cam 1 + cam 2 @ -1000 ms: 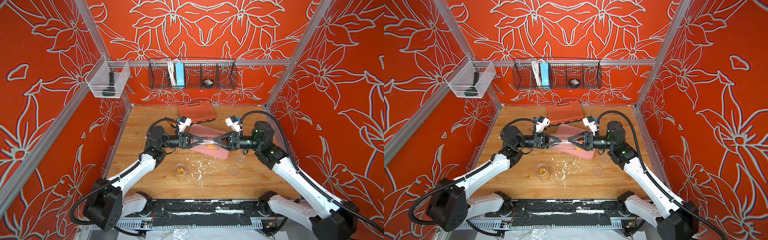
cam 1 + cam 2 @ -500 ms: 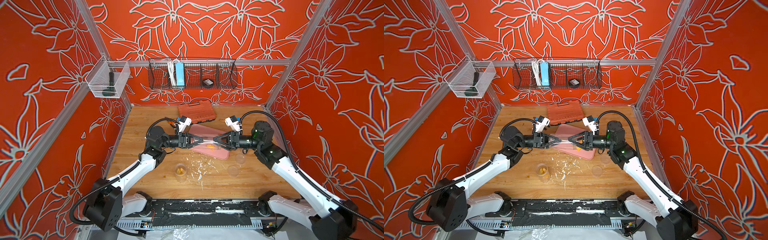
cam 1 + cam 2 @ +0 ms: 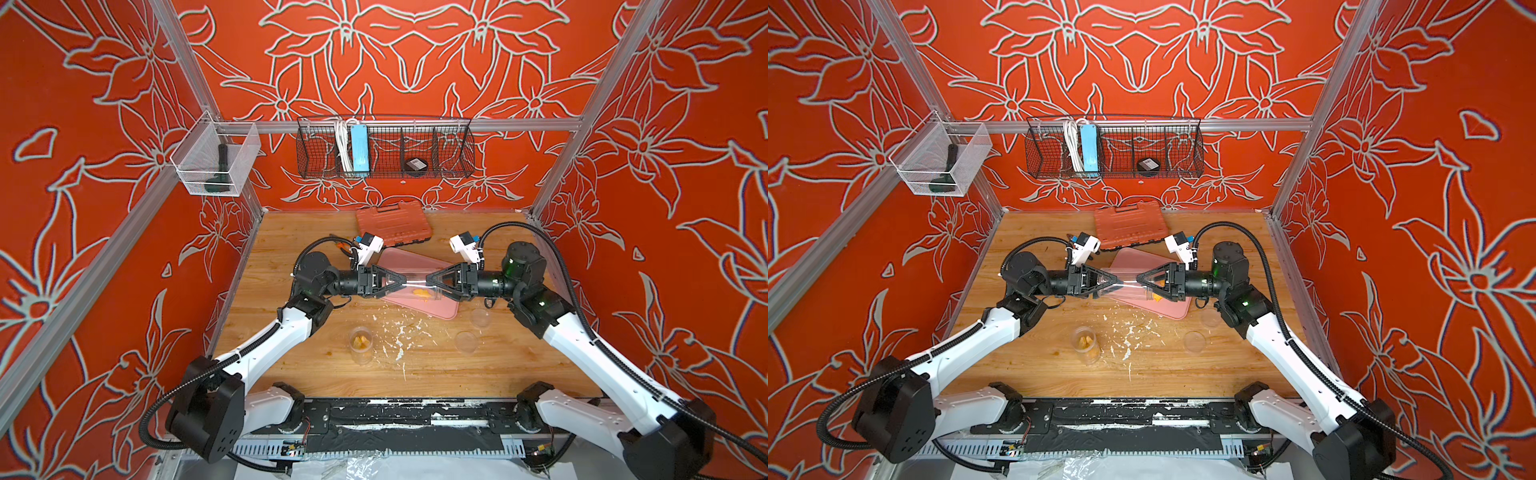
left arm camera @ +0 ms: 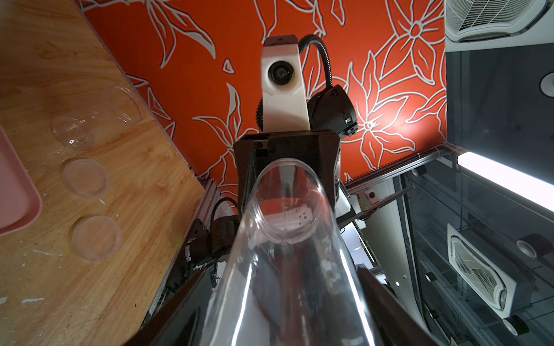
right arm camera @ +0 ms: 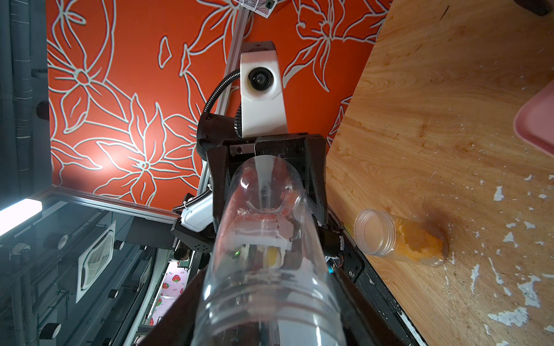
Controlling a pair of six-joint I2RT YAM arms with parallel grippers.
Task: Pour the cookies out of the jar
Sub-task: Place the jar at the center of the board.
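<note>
Your right gripper (image 3: 430, 285) clamps the clear jar (image 3: 415, 289) level over the pink tray (image 3: 444, 309). An orange cookie (image 3: 422, 294) sits just beside that gripper (inside or beneath, unclear). Your left gripper (image 3: 404, 282) grips the jar's other end.

clear plastic jar (image 3: 411, 286) lies level in mid-air over a pink tray (image 3: 444, 311); orange-yellow cookies (image 3: 422, 294) show at its mouth end, perhaps still inside.
</note>
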